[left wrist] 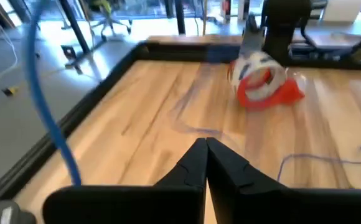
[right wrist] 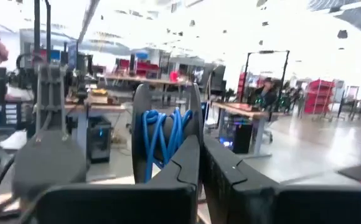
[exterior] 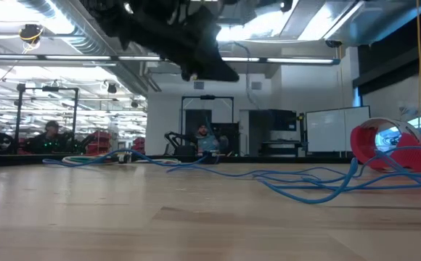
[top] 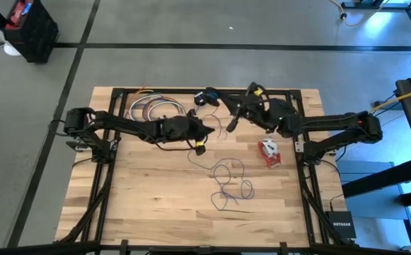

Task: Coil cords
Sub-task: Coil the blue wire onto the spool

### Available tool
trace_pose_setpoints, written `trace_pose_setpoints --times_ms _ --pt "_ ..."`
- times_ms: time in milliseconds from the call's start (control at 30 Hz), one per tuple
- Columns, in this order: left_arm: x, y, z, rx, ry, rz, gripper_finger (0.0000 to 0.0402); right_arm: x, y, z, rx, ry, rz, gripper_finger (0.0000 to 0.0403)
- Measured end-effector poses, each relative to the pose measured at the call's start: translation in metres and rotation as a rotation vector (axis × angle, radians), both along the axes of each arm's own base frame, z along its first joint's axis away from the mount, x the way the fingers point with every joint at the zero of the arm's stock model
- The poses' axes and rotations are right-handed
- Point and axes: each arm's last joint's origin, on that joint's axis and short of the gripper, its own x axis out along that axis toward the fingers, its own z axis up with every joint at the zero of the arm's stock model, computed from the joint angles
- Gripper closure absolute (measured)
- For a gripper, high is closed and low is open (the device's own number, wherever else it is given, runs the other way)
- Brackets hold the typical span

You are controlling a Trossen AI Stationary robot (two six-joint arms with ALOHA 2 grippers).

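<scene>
Wooden table (top: pixel 156 205) bears two cords, purple (top: pixel 230 185) and red-white (top: pixel 268 152); both tools (top: pixel 209 130) (top: pixel 232 122) pinched closed, the right high above the table

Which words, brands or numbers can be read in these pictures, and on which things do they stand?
"NETGEAR": white letters on the small black box beside the table's right edge, in the high view.
The red-and-white cord bundle carries no print that can be read.
No other text is legible in any view.
</scene>
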Motion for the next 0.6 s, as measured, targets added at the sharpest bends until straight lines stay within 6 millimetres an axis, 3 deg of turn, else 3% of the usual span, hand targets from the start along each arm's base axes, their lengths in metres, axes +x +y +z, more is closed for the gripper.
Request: trace_pose_setpoints --times_ms 233,433,600 --pt "-0.001 -0.001 0.002 0.037 0.007 -0.009 0.0400 0.002 0.000 0.007 -0.015 0.003 0.010 0.0390" --pt "-0.006 -0.009 0.007 0.081 0.044 -0.045 0.0400 0.004 0.000 0.000 -0.012 0.063 0.013 0.0390" --pt "-0.019 -0.018 0.028 0.080 0.030 -0.068 0.0398 0.005 0.000 -0.005 -0.007 0.120 0.013 0.0390"
